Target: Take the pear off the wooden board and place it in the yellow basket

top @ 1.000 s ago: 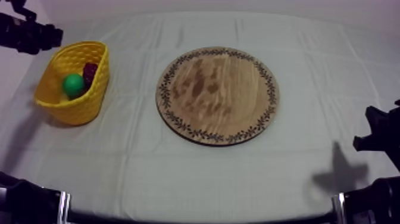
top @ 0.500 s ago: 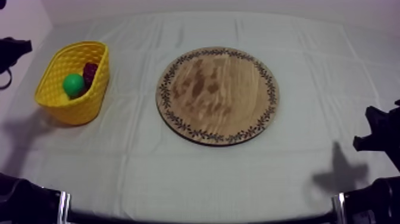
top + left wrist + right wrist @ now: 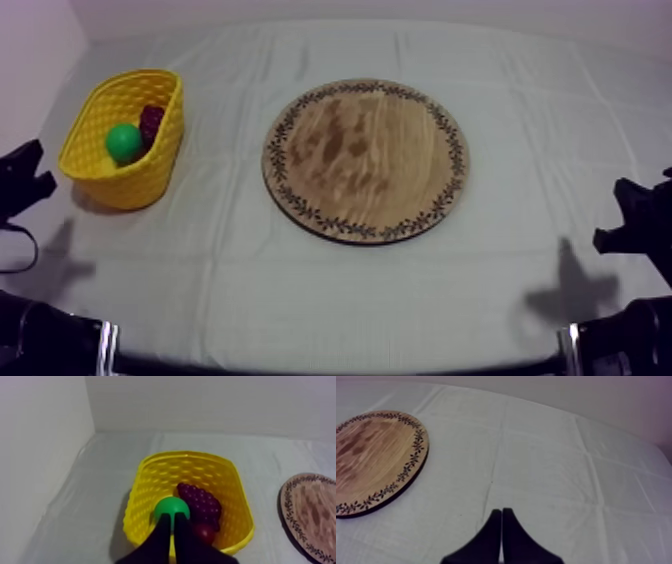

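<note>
The green pear (image 3: 124, 141) lies inside the yellow basket (image 3: 140, 182) at the table's left, beside a bunch of dark grapes (image 3: 151, 120). The round wooden board (image 3: 365, 160) in the middle has nothing on it. My left gripper (image 3: 25, 175) is raised at the left edge, just in front of the basket. In the left wrist view its fingers (image 3: 172, 517) lie together as a narrow wedge, shut on nothing, short of the basket (image 3: 145, 476), which holds the pear (image 3: 171, 509), grapes (image 3: 200, 502) and a small red fruit (image 3: 205, 532). My right gripper (image 3: 628, 215) rests at the right edge, shut (image 3: 501, 511).
The board's patterned rim (image 3: 300, 521) shows to the right of the basket in the left wrist view. In the right wrist view the board (image 3: 371, 461) lies off to the left, with bare creased cloth (image 3: 546, 466) ahead of the gripper.
My left arm has drawn back from the far left corner beside the basket to high above the table's left edge, and its fingers have closed. The right arm has not moved.
</note>
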{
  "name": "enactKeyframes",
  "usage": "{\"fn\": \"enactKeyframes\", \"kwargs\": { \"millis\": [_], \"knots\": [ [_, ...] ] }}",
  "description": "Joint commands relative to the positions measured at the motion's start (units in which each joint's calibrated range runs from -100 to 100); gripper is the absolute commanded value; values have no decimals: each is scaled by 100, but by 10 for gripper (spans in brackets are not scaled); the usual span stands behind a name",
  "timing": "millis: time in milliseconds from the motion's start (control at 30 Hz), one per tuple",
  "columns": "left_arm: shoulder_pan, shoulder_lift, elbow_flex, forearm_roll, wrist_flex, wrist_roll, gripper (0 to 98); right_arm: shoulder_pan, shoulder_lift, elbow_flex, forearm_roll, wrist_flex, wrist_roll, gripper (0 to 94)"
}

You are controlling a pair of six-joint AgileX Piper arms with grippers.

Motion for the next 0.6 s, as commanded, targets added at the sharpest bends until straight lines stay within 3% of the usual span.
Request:
{"fn": "enactKeyframes", "kwargs": {
  "millis": [0, 200, 433, 567],
  "knots": [
    [-4, -457, 448, -11, -208, 10, 0, -1, 1, 5, 1, 4, 3, 5],
    [-34, -889, 818, 135, -284, -25, 0, -1, 1, 5, 1, 4, 4, 5],
    [-23, -1352, 1030, 704, -75, -571, 0, -1, 1, 5, 1, 4, 4, 5],
    [-38, -1491, 1053, 885, 108, -704, 0, -2, 1, 5, 1, 4, 0, 5]
  ]
}}
